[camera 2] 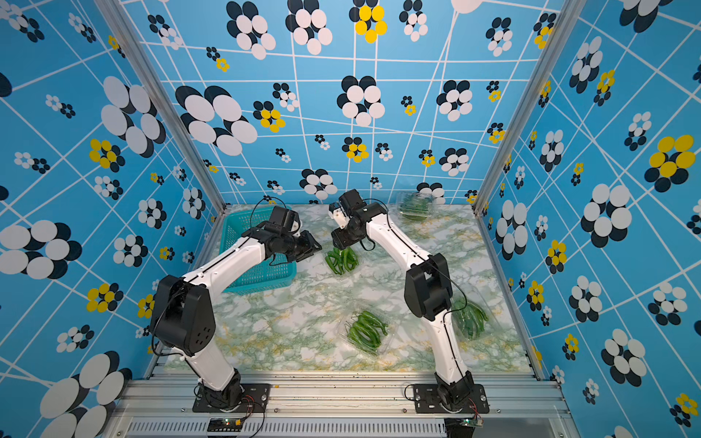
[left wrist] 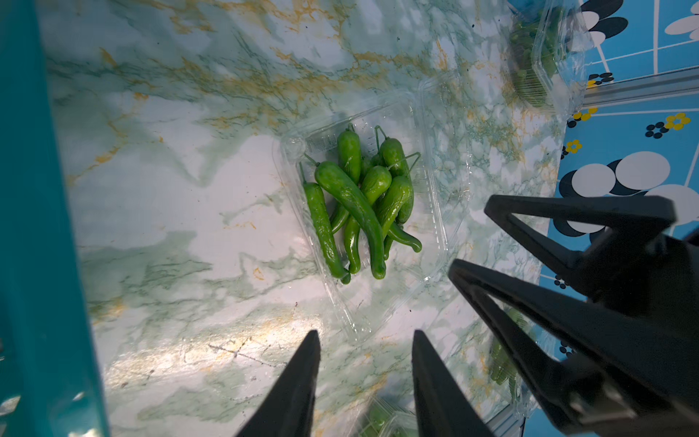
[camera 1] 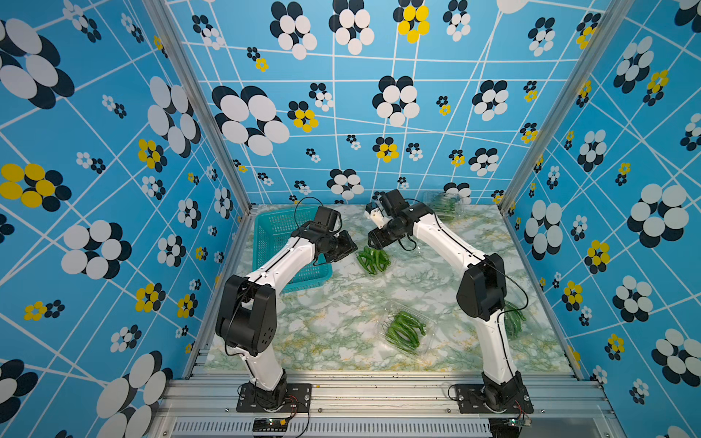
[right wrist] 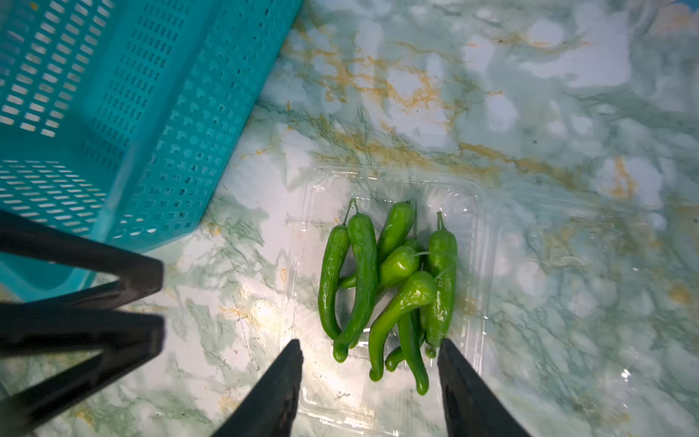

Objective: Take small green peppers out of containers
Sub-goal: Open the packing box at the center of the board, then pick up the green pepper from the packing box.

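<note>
A bunch of small green peppers [left wrist: 359,204] [right wrist: 389,287] lies in an open clear container [left wrist: 435,234] [right wrist: 482,234] mid-table, seen in both top views [camera 1: 373,259] [camera 2: 341,259]. My left gripper [left wrist: 366,335] [camera 1: 351,247] hovers just left of it, open, with only bare table between its fingers. My right gripper [right wrist: 370,342] [camera 1: 374,242] hangs over the container's far edge, open, with the pepper tips just off its fingertips and nothing gripped. Each wrist view also shows the opposite gripper.
A teal perforated basket [camera 1: 280,235] [right wrist: 113,113] stands at the back left, partly under my left arm. More clear containers of peppers sit at the front centre [camera 1: 407,330], behind my right arm [camera 1: 516,318] and in the back right corner [camera 1: 442,204].
</note>
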`<state>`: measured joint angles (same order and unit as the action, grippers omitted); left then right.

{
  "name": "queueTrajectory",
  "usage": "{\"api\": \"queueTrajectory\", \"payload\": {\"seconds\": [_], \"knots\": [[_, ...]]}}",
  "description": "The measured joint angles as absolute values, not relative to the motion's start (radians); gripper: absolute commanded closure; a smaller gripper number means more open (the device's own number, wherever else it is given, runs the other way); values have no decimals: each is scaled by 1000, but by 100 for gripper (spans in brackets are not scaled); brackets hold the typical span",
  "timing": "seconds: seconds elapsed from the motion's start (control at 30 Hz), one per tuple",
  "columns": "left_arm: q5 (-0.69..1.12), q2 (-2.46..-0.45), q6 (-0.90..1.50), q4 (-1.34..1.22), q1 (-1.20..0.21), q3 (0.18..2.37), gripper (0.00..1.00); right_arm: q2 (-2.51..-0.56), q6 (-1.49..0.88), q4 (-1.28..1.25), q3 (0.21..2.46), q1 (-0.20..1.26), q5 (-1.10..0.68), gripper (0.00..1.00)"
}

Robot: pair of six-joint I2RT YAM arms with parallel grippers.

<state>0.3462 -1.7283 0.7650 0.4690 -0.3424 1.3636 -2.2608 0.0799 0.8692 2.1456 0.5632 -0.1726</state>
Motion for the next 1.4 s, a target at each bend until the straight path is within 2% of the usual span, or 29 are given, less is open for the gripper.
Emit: {"api": "queueTrajectory", "payload": {"seconds": [0.3, 1.4], "knots": [[347, -1663, 762, 471, -313, 1306, 58, -2405, 115, 917, 2229, 569, -171, 42], [396, -1600, 758, 433, -229, 1218, 58, -2497, 203, 956, 2376, 604, -164, 54]]}}
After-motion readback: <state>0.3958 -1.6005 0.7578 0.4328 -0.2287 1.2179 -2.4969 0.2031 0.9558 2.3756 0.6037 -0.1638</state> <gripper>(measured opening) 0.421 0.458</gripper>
